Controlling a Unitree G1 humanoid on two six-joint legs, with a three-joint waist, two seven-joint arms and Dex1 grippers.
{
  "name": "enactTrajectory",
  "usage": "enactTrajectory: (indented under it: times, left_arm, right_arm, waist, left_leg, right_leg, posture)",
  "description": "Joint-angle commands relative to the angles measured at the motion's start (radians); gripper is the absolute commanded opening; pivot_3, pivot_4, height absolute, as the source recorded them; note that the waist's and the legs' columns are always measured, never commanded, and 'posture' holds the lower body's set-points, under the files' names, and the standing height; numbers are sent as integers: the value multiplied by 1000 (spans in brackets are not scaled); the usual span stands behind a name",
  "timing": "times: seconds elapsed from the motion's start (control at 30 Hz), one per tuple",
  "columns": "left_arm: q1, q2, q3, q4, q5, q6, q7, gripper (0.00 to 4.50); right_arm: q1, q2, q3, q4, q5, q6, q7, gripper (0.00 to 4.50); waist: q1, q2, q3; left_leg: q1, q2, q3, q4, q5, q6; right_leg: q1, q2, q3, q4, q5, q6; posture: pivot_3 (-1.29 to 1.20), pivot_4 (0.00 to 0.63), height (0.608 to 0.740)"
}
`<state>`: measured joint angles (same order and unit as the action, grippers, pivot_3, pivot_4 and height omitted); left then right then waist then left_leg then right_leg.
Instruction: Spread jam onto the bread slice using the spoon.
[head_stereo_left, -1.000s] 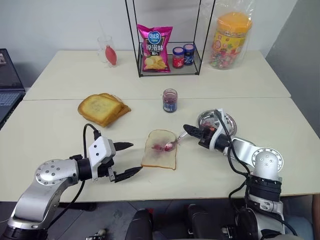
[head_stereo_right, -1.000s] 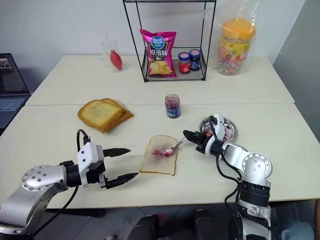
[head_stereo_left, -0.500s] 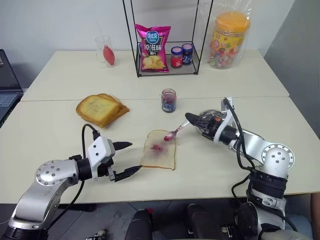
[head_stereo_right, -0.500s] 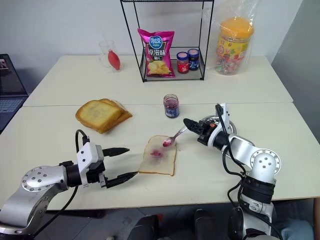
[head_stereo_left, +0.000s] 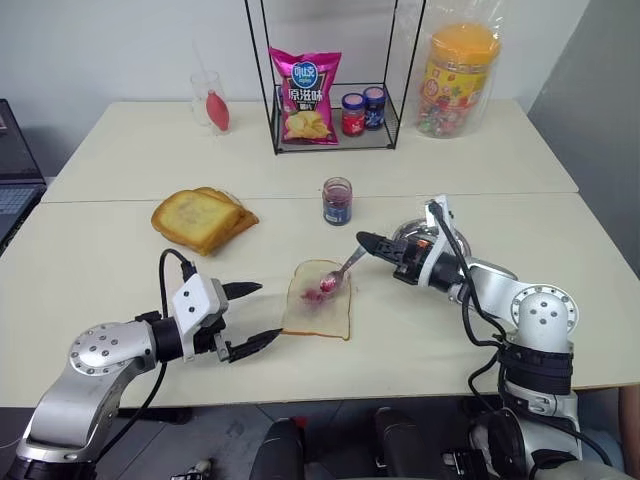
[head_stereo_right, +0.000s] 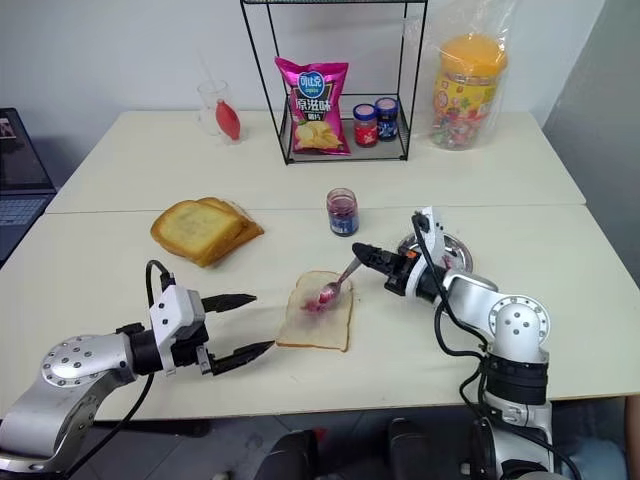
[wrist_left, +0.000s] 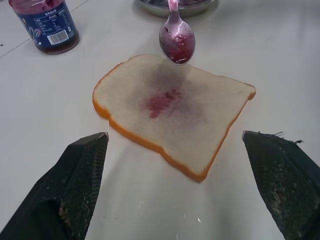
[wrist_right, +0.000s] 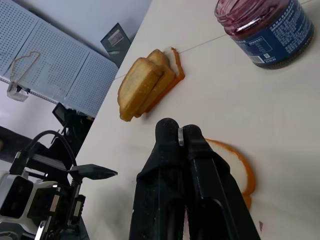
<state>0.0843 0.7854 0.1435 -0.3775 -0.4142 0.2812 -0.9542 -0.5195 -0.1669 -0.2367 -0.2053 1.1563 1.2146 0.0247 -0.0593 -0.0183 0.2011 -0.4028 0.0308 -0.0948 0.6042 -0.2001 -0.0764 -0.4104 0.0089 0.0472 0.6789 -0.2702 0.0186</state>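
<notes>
two hands share the job: the right hand (head_stereo_left: 372, 241) is clamped on the handle of the spoon (head_stereo_left: 340, 272), tilting its jam-smeared bowl down at the purplish smear on the bread slice (head_stereo_left: 318, 311), probably to spread it. the left hand (head_stereo_left: 247, 317) waits with fingers wide apart just beside the slice's near edge on the table (head_stereo_left: 120, 245), likely ready to steady it. beyond stands the jam jar (head_stereo_left: 338, 201) with a blue barcoded label, print unreadable, and a pink chip bag (head_stereo_left: 307, 96) with asian lettering.
</notes>
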Motion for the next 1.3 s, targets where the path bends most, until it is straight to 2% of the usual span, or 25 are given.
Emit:
enactTrajectory:
  times: [0.03,0.37,0.53,0.7,0.77,0.83,0.93,1.07,1.2,1.3]
  left_arm:
    - [-13,1,7,-2,5,-23,-5,4500]
    - [-69,-2,-6,7,-11,-8,-9,4500]
    - [-97,25,-22,-6,-25,-1,-61,4500]
    - [-187,54,-55,-63,-75,69,-110,4500]
    - [-253,64,-109,-107,-64,88,-124,4500]
    - [-301,51,-133,-134,-86,124,-115,4500]
    - [-398,-21,-158,-146,-160,226,-48,4500]
    - [-496,-52,-258,-98,-83,212,-68,4500]
    - [-625,-137,-414,9,27,173,-75,4500]
    - [-669,-182,-472,59,78,145,-82,4500]
  right_arm:
    - [20,-9,22,-84,2,-44,44,62]
    - [57,-47,2,-166,67,-70,46,62]
    - [62,-58,-32,-196,120,-107,8,62]
    - [74,-117,-134,-188,168,-169,-62,62]
    - [96,-161,-201,-171,168,-201,-88,62]
    - [112,-187,-236,-162,174,-228,-104,62]
    - [143,-214,-288,-126,180,-268,-112,62]
    - [180,-254,-323,-52,145,-306,-93,62]
    - [187,-293,-300,90,35,-352,-26,62]
    - [165,-306,-283,163,-18,-375,14,62]
  waist:
    - [0,0,0]
    - [1,0,0]
    - [1,0,0]
    - [5,-1,0]
    - [8,-1,0]
    - [10,-1,0]
    - [8,0,1]
    - [3,-1,1]
    - [3,-1,1]
    - [0,-1,1]
  left_leg:
    - [0,0,0,0,0,0]
    - [0,0,0,-1,0,0]
    - [0,0,0,-1,0,0]
    - [-1,0,0,-1,0,0]
    - [-1,-1,0,0,0,0]
    - [-3,-1,0,0,0,0]
    - [-3,-1,1,0,0,0]
    - [-3,-1,0,1,0,0]
    - [0,-1,1,1,0,0]
    - [0,-1,3,3,0,0]
  right_leg:
    - [0,0,0,0,0,0]
    - [0,0,0,0,0,0]
    - [0,0,0,0,0,1]
    - [0,0,0,0,0,1]
    - [0,0,0,-1,0,1]
    - [0,0,0,-2,1,2]
    - [0,0,0,-3,2,4]
    - [0,1,0,-2,2,4]
    - [1,1,2,0,2,4]
    - [2,1,4,0,3,6]
  posture:
    - [0,150,740]
    - [0,150,740]
    - [0,150,740]
    - [0,150,740]
    - [0,150,740]
    - [0,150,740]
    - [0,150,740]
    - [0,150,740]
    - [0,150,740]
    - [0,150,740]
